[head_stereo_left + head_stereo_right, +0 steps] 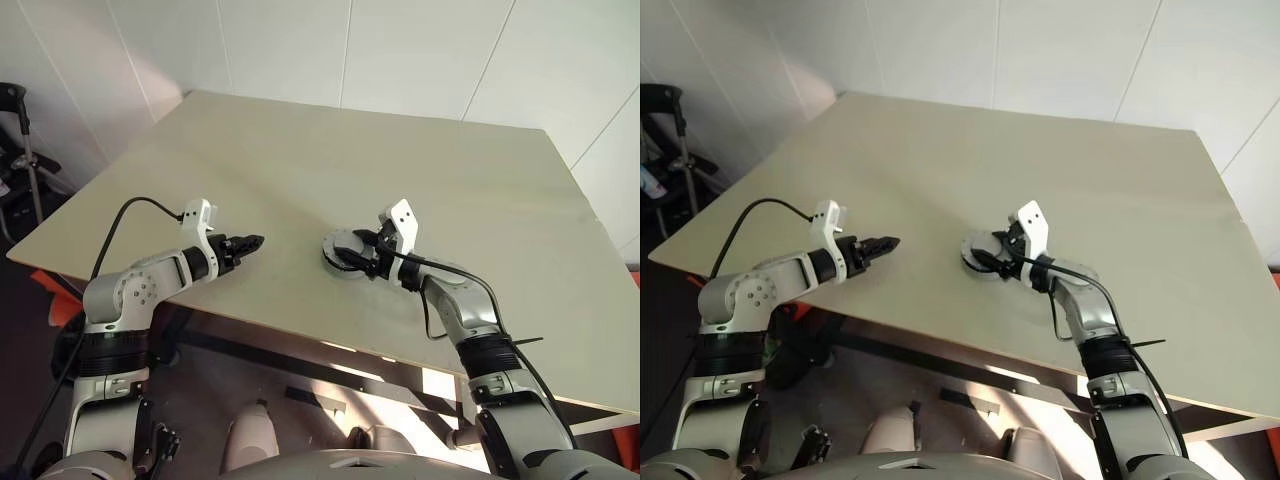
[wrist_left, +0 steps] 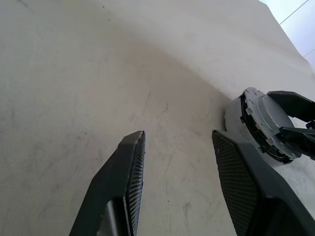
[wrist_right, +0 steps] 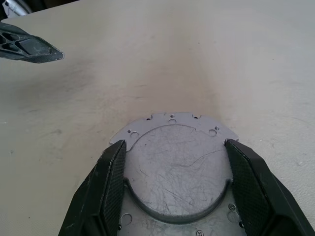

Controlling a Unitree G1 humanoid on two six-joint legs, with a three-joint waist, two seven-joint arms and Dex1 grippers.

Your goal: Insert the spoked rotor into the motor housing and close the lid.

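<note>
One round assembly (image 1: pixel 345 252) is sitting on the counter (image 1: pixel 300 160), roughly mid-width and toward the near edge. It's looking like a grey disc face on top of a flat flanged base plate with small holes; can't tell from these views whether that's the lid already on the housing, and no rotor or copper winding is showing.

Two grippers are in play. The right gripper (image 3: pixel 172 162) is sitting on the assembly from its right, jaws straddling the raised round disc (image 3: pixel 177 172), one pad at each side of the rim and looking like they're touching it. So it's gripping the disc, jaws wide. The left gripper (image 1: pixel 245 245) is hovering just over the counter, well apart from the assembly on its left, pointing at it. Its jaws are standing part open with nothing between them, only bare counter.

Room: the counter is showing wide open surface behind and to both sides of the assembly. The near edge is running close below both grippers. The gap between the left gripper's tips and the assembly is open counter.
</note>
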